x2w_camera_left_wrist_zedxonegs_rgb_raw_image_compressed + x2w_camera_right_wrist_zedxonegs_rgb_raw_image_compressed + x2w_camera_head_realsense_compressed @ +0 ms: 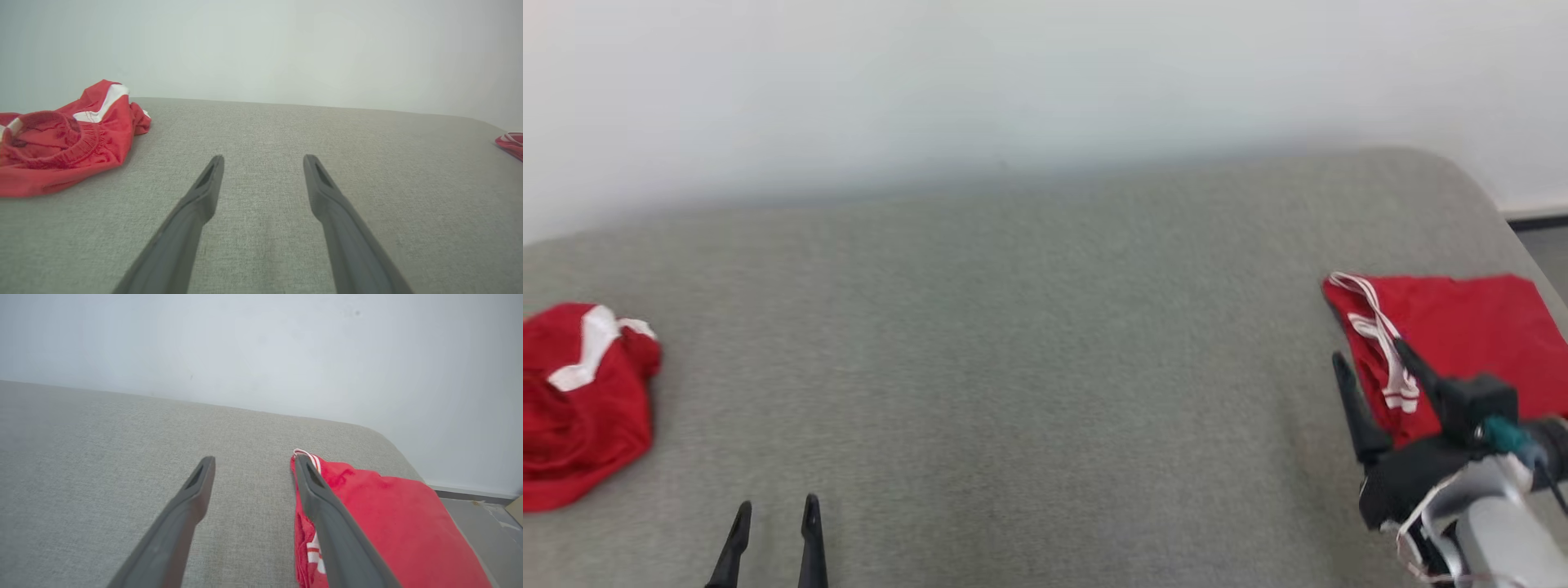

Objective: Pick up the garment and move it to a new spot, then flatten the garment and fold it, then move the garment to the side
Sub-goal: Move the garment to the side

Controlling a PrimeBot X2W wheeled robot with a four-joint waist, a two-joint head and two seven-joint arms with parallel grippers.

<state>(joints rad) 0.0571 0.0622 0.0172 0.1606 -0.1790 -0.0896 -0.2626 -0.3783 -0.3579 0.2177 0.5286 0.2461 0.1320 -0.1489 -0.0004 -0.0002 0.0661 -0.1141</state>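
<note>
Light is bright, soft and even, with no glare and no clear source. The wall (1045, 82) is washed out to a near-blank pale tone. The head view is soft all over: the far edge of the surface (1045, 367) smears into the wall, with a dim shadow band along it. Both wrist views are sharper, the weave crisp at mid-distance. There the left gripper (263, 157) and right gripper (254, 458) blur toward the bottom edge and cast barely any shadow. The crumpled garment (61, 139) shows saturated red, its folds lightly shaded. The surface's far edge bows slightly in the left wrist view.
</note>
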